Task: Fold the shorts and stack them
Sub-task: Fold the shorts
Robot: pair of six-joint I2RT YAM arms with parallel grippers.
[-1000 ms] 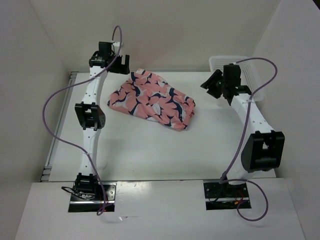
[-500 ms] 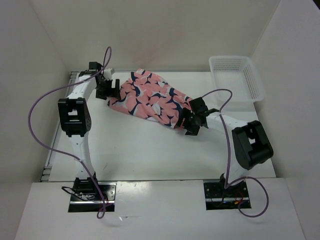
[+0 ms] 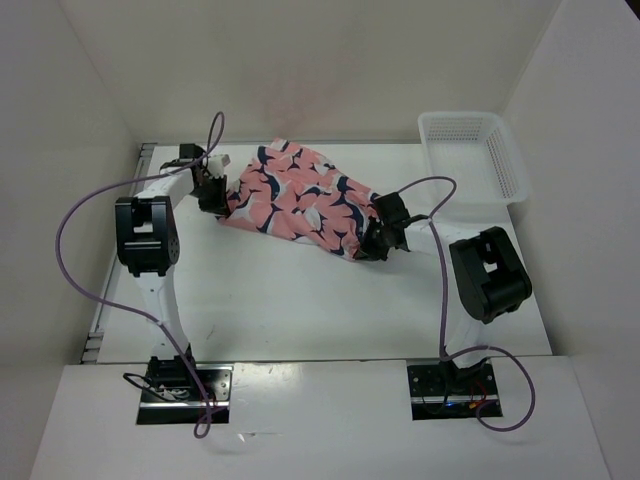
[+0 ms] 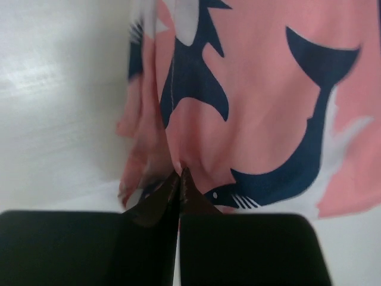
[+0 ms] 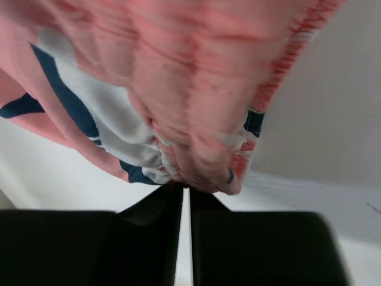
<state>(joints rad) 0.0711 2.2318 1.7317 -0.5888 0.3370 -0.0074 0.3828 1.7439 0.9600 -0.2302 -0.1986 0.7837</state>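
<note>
The salmon-pink shorts (image 3: 300,198) with navy and white shapes lie crumpled at the back middle of the table. My left gripper (image 3: 214,190) is at their left end. In the left wrist view its jaws (image 4: 180,173) are shut, pinching a small fold of the shorts (image 4: 262,101). My right gripper (image 3: 375,240) is at their right end. In the right wrist view it (image 5: 186,188) stands with only a thin gap between the jaws, and the gathered waistband of the shorts (image 5: 196,119) is bunched at the tips.
A white mesh basket (image 3: 505,165) stands at the back right corner of the table. Purple cables loop off both arms. White walls close in the table on the left, back and right.
Both arms have come down from above the table to the two ends of the shorts. Both grippers were open and have shut on the fabric.
</note>
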